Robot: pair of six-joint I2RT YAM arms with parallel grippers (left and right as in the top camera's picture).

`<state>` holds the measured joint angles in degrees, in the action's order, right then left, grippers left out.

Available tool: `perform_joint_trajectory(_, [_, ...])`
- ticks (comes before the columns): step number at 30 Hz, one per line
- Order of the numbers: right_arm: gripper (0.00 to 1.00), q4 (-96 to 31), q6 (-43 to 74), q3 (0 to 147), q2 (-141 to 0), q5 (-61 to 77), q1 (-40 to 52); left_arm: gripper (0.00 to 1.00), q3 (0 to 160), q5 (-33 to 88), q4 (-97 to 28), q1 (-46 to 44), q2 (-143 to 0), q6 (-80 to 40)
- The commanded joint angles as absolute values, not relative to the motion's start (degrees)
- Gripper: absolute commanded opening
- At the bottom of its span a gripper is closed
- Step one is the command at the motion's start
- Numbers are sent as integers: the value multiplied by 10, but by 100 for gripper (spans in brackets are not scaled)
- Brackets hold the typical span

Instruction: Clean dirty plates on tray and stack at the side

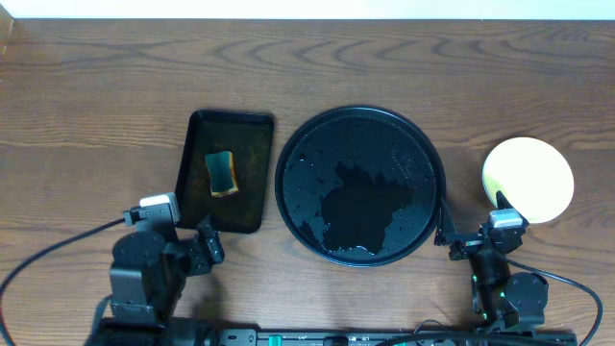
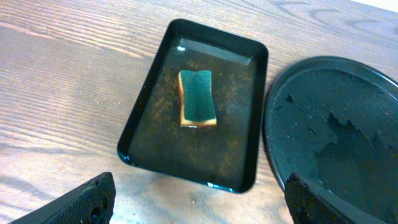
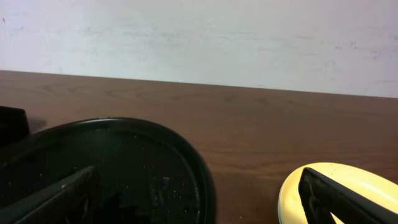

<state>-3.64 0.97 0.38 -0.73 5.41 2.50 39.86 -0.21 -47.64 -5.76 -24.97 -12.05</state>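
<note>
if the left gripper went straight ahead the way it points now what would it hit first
Probably the near rim of the rectangular black tray, with the sponge in it beyond. The open left gripper aims that way, but depth is unclear, so it might touch the table first.

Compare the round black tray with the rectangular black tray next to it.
Shape: the round tray is circular, the rectangular tray oblong with rounded corners.
Size: the round tray is clearly wider.
Contents: the round tray holds only water drops and a wet patch; the rectangular tray holds a green-topped sponge and looks brownish inside.
Both are black, raised-rimmed, and sit flat on the wooden table.
</note>
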Motion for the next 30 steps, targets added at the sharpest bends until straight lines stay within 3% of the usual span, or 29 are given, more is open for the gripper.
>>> perform_joint_trajectory(1, [99, -39, 3, 3, -5, 50, 30, 87, 316, -6, -427, -45, -194, -130])
perform_joint_trajectory(15, [99, -39, 3, 3, -5, 50, 30, 87, 66, -7, -126, -6, -16, -143])
perform_joint_trajectory(22, [99, -39, 3, 3, -5, 50, 30, 87, 5, -7, 76, 19, -1, -102])
perform_joint_trajectory(30, [99, -39, 3, 3, -5, 50, 30, 87, 2, -5, -43, 19, -1, -86])
